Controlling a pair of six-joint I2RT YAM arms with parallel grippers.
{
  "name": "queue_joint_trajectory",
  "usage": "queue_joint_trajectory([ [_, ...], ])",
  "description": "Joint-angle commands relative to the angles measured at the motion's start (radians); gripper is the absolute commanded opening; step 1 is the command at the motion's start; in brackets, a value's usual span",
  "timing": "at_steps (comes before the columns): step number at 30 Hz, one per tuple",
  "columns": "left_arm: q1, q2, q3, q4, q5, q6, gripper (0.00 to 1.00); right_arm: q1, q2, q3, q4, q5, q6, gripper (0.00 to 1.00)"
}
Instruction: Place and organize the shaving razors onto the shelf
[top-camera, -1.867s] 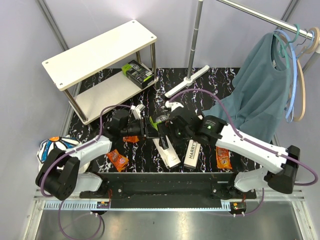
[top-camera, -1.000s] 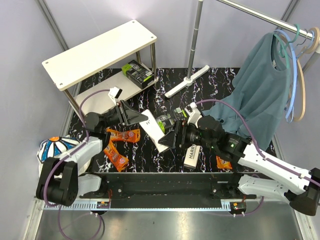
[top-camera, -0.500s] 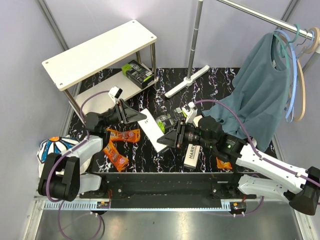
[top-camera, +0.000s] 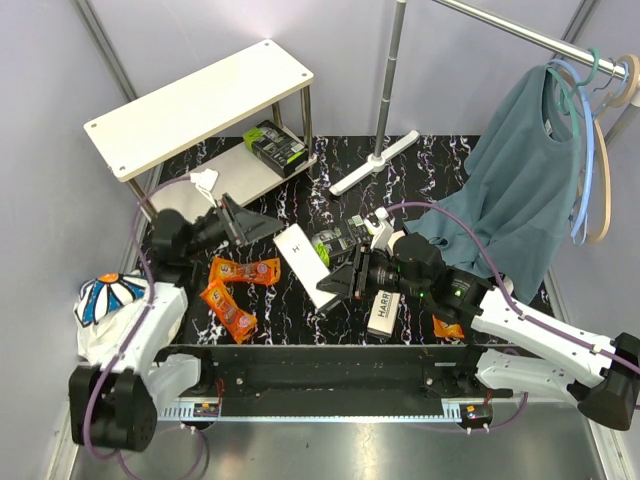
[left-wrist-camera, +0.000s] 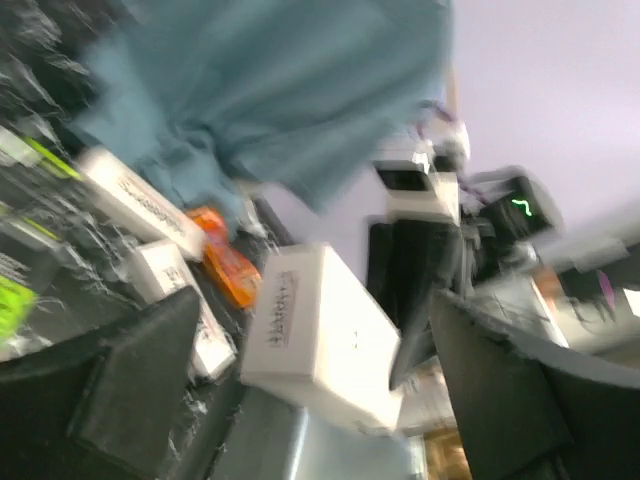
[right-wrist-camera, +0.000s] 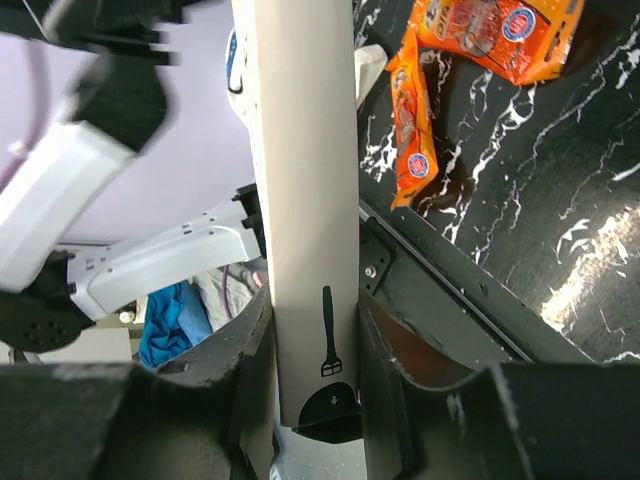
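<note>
The right claw (top-camera: 336, 284) is clenched on the near end of a long white HARRY'S box (top-camera: 301, 254). The rest of the box reaches away from it toward the left claw (top-camera: 258, 224), tilted and lifted off the table (top-camera: 440, 165). In the right wrist view the box runs straight up between the two dark fingers (right-wrist-camera: 392, 398), which press flat against its long sides. It is a slim rectangular slab of smooth matt cardboard, white, with a black cap at the gripped end and a small black razor drawing just above that cap.

The left claw is released, its wedge-shaped black fingers (left-wrist-camera: 125, 395) spread wide. Its wrist view is blurred; the far end of the box shows between and beyond the fingers, and contact cannot be told.

Just right of the right claw a second HARRY'S box (top-camera: 383, 311) lies flat on the glossy black, white-veined table. Just behind that claw sits a black-and-green pack (top-camera: 329, 243). Below the left claw lie an orange packet (top-camera: 245, 270) and a lower orange packet (top-camera: 225, 310), both crinkly and shiny. A third orange packet (top-camera: 447, 326) lies right of the second box. Well beyond the left claw stands the shelf (top-camera: 200, 103), white boards on thin metal legs, with a shelved black-and-green pack (top-camera: 276, 143) on its lower board.
</note>
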Motion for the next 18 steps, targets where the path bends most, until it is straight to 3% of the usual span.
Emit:
queue_joint_trajectory([
  [1,-0.002,-0.164,0.228,-1.072,-0.517,0.722,0.99,-0.008,-0.011,0.053,-0.003,0.025,-0.013,0.27],
  [4,-0.002,-0.228,0.274,-1.282,-0.823,0.788,0.99,-0.008,0.000,0.076,-0.020,0.027,-0.023,0.27],
  [10,-0.005,-0.303,0.302,-1.490,-1.190,0.794,0.99,-0.007,0.041,0.116,-0.026,0.017,-0.038,0.27],
  [18,-0.011,-0.288,0.348,-1.523,-1.151,0.826,0.99,-0.008,0.141,0.258,-0.053,-0.012,-0.088,0.26],
])
